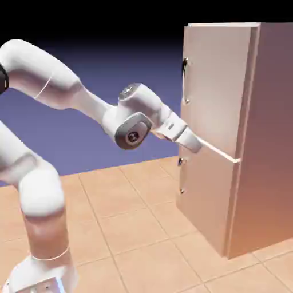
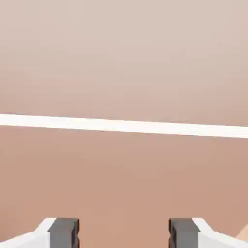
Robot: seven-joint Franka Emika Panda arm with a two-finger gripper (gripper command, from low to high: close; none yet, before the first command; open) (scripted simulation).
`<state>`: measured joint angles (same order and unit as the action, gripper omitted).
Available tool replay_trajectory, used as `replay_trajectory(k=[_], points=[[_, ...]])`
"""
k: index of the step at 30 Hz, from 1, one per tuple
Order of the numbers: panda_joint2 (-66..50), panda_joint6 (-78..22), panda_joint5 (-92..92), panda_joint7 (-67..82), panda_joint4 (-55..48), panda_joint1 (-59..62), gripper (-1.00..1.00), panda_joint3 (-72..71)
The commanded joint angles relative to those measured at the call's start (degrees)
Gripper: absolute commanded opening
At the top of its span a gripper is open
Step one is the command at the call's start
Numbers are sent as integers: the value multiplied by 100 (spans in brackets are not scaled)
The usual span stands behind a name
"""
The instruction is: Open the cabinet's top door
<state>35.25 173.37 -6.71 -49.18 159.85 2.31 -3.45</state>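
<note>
Tool point(image 2: 123, 232) wide open, empty-jawed.

The gripper point(image 1: 193, 143) sits against the cabinet point(image 1: 269, 143) front, below the top door point(image 1: 214, 91) handle point(image 1: 185, 80).

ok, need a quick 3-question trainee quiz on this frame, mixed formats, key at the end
1. True or false: the tool is closed on the top door's handle.
2. In the exterior view, the tool is nearest to: A) the handle of the top door; B) the pale seam between the two doors; C) the floor.
3. Fill in: in the hand view the two grey fingertips stand ____, with nothing between them.

Key: 1 false. The tool sits well below the handle, by the seam. 2 B. 3 apart.
</note>
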Motion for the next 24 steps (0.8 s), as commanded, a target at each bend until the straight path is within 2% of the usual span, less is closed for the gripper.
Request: replay_trajectory(k=[1,24], points=[[96,-24,-249,-250,-43,111,0,-128],[2310,-567,-5973,-5982,-1025,2666,0,-3069]])
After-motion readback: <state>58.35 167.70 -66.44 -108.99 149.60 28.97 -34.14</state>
